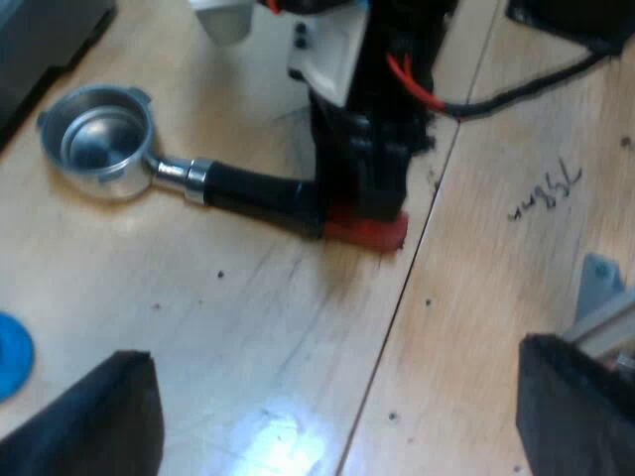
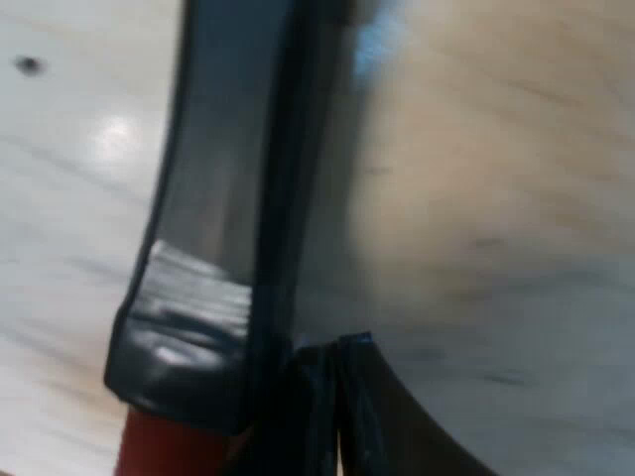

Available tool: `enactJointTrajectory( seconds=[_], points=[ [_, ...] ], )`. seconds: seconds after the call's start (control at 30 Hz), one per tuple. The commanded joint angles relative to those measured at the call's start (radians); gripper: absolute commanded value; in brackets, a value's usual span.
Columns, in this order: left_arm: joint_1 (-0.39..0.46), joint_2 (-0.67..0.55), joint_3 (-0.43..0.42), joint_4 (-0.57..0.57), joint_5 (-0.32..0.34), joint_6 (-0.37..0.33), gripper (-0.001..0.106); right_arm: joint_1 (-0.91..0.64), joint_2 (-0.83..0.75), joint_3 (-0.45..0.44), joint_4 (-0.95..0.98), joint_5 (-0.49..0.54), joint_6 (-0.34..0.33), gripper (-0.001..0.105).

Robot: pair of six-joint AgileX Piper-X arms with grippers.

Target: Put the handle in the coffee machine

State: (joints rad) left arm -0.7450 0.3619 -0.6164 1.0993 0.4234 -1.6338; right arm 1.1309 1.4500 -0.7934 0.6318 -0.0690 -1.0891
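Left wrist view: portafilter point(image 1: 233, 188) lies flat on wooden table point(image 1: 248, 327), loose, not in the machine. Dark handle runs from basket toward four o'clock and ends in red tip point(image 1: 369, 232). Right gripper point(image 1: 362, 193) down at red tip; cannot tell its hold. Left gripper point(image 1: 335, 362) wide open, empty, hovers nearby. Blue tamper point(image 1: 10, 352) at seven o'clock from basket. Risk: grip this far out lets heavy basket sag or twist on lift.

Right wrist view: red tip point(image 2: 164, 448) right against gripper, table close beneath. Closure unclear. Risk: shallow bite slips off tip.
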Motion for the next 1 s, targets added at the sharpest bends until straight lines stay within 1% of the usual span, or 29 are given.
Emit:
enactJointTrajectory(
  seconds=[0.03,0.07,0.13,0.17,0.2,0.33,0.4,0.43,0.57,0.67,0.8,0.9,0.93,1.0],
  points=[
    [-0.005,0.001,-0.009,0.003,-0.038,-0.048,0.074,0.037,0.03,0.005,-0.082,-0.064,0.031,0.0],
    [-0.005,0.001,-0.009,0.004,-0.044,-0.049,0.074,0.039,0.03,0.005,-0.093,-0.064,0.038,0.0],
    [-0.005,0.001,-0.012,0.014,-0.063,-0.052,0.074,0.049,0.03,0.005,-0.127,-0.066,0.079,0.0],
    [-0.005,0.001,-0.013,0.019,-0.069,-0.052,0.074,0.049,0.03,0.005,-0.132,-0.066,0.082,0.0],
    [-0.005,0.001,-0.015,0.036,-0.085,-0.052,0.074,0.049,0.03,0.005,-0.146,-0.066,0.088,0.0],
    [-0.005,-0.001,-0.029,0.088,-0.14,-0.052,0.074,0.049,0.039,0.005,-0.223,-0.072,0.152,0.0],
    [-0.005,-0.001,-0.039,0.095,-0.145,-0.049,0.074,0.049,0.049,0.005,-0.258,-0.072,0.172,0.0],
    [-0.005,-0.001,-0.048,0.095,-0.145,-0.049,0.074,0.049,0.066,0.003,-0.292,-0.074,0.202,0.0],
    [-0.005,-0.001,-0.088,0.107,-0.166,-0.049,0.074,0.049,0.113,-0.021,-0.348,-0.098,0.225,0.0],
    [-0.005,-0.001,-0.12,0.116,-0.166,-0.049,0.074,0.049,0.162,-0.067,-0.381,-0.102,0.234,0.0],
    [-0.005,-0.003,-0.134,0.115,-0.166,-0.049,0.074,0.049,0.243,-0.163,-0.396,-0.102,0.234,0.0],
    [-0.005,-0.003,-0.133,0.124,-0.166,-0.049,0.074,0.049,0.26,-0.185,-0.396,-0.102,0.234,0.0],
    [-0.005,-0.003,-0.133,0.138,-0.166,-0.049,0.074,0.049,0.297,-0.236,-0.396,-0.094,0.234,0.0],
    [-0.005,-0.003,-0.133,0.153,-0.177,-0.049,0.074,0.049,0.347,-0.299,-0.396,-0.067,0.234,0.0]
  ],
)
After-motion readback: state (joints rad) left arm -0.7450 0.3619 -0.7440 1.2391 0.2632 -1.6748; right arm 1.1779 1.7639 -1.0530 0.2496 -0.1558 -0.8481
